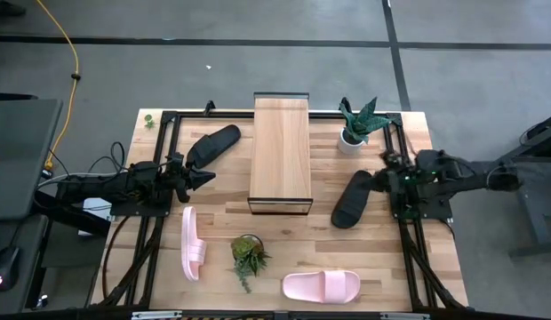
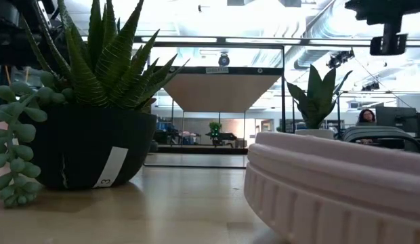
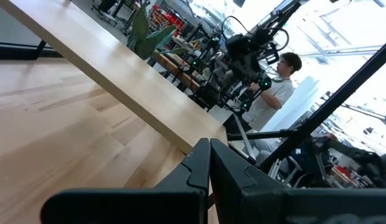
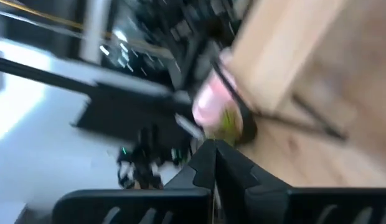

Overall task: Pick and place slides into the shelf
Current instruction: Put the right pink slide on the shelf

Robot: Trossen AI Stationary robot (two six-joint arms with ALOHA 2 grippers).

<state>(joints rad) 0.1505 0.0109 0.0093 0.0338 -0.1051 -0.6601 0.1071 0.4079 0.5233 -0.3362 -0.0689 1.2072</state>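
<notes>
Overhead layout before any slide is placed. The shelf (image 1: 280, 153) stands mid-table, long axis running away from the front edge, its top bare. Four slides lie around it: a black one (image 1: 213, 144) just off its left side near the back, a second black one (image 1: 353, 199) off its right front corner, a pink one (image 1: 193, 243) off its left front corner, and another pink one (image 1: 322, 285) well in front of the shelf. A plant (image 1: 248, 255) sits in front of the shelf between the pink pair; a second plant (image 1: 357, 124) stands right of the shelf near the back.

The left tool (image 1: 201, 178) hovers left of the shelf, fingers pressed together and holding nothing (its wrist view shows the tips meeting). The right tool (image 1: 379, 180) sits right of the shelf, just beside the black slide, also pressed together and empty.

Risks, as judged from this layout: descending with either tool closed would push a slide instead of gripping it; a carry from the front could clip the front plant; foam slides may flex and slip from a pinch, or overhang the narrow top and tip off.
</notes>
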